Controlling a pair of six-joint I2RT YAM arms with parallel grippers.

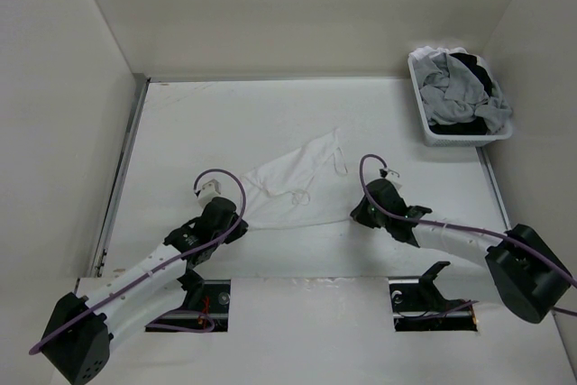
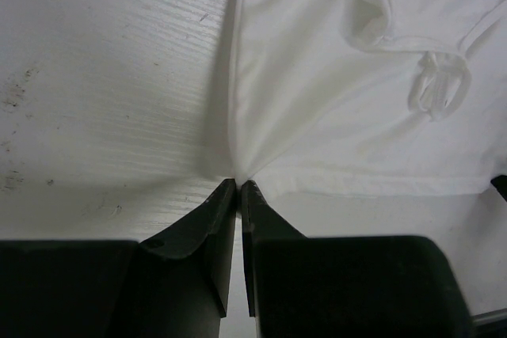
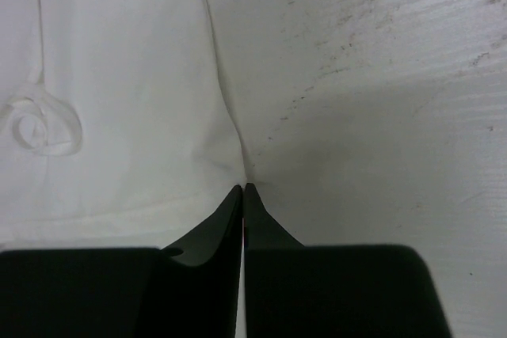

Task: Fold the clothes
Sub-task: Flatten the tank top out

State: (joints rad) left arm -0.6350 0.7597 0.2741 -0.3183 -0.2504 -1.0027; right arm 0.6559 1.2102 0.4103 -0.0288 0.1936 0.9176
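The clothes (image 1: 293,188) are one thin white garment lying flat on the table between the two arms, with thin strings looped on top (image 1: 300,196). My left gripper (image 1: 242,223) is at its near left corner, shut on a pinch of the fabric (image 2: 238,180); the cloth (image 2: 348,108) fans out from the fingertips. My right gripper (image 1: 353,215) is at the near right corner, shut on the garment's edge (image 3: 243,185), with the cloth (image 3: 127,116) spreading to the left and a coiled string (image 3: 40,126) on it.
A white plastic basket (image 1: 420,96) holding grey and black garments stands at the back right corner. White walls close off the table at the left, back and right. Bare, scuffed table (image 3: 380,77) lies right of the garment.
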